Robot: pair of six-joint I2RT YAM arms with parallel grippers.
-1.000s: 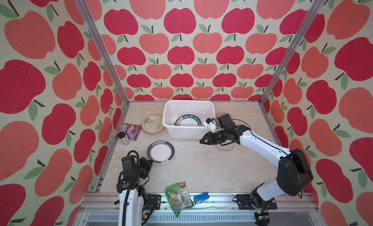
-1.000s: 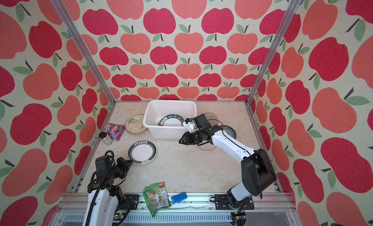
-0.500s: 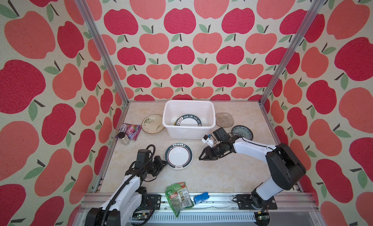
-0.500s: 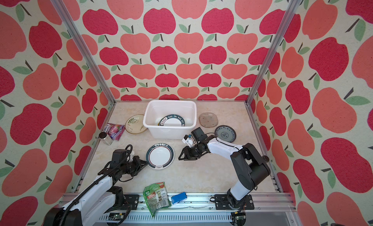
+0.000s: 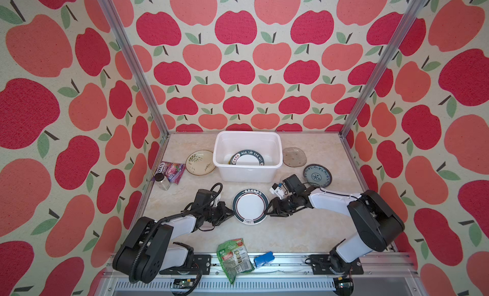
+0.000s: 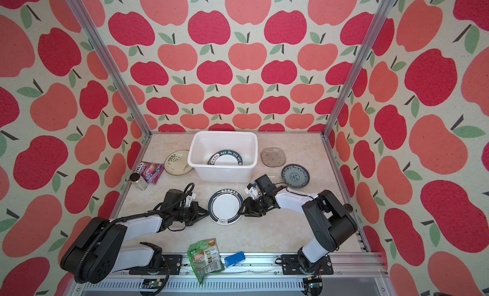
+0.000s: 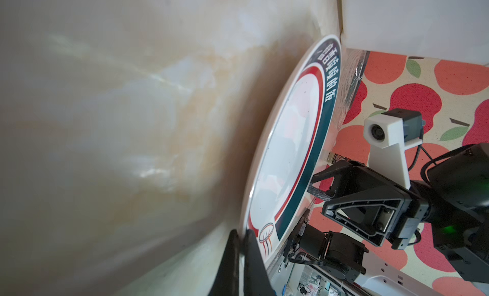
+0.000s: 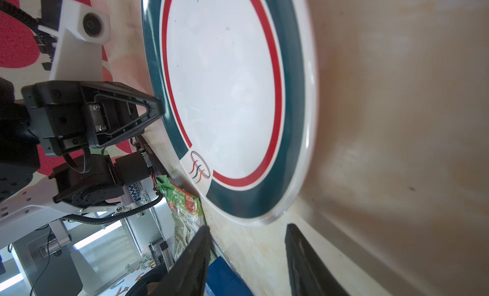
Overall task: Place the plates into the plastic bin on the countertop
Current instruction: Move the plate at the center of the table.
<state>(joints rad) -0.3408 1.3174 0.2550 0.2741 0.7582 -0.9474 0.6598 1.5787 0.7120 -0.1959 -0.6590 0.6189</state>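
Note:
A white plate with a dark teal lettered rim [image 5: 250, 206] [image 6: 225, 206] is held tilted just over the countertop [image 5: 304, 228] in front of the plastic bin [image 5: 247, 175]. My left gripper [image 5: 230, 215] [image 7: 242, 235] is shut on the plate's left edge. At the plate's right edge my right gripper [image 5: 266, 212] [image 8: 247, 237] is open, with the rim [image 8: 264, 218] just beyond its fingertips. Another lettered plate [image 5: 247, 159] lies inside the bin. A cream plant-print plate [image 5: 200, 162], a smoky glass plate [image 5: 294, 157] and a blue patterned plate [image 5: 317, 175] lie around the bin.
A green snack packet [image 5: 234, 256] and a blue object [image 5: 263, 259] lie on the front rail. A purple packet [image 5: 173, 171] and a small jar [image 5: 162, 181] sit by the left wall. Apple-patterned walls close in three sides.
The teal-rimmed plate has been carried right, its rim pinched in my left gripper. My right gripper came down from beside the bin to the plate's right edge and opened wider.

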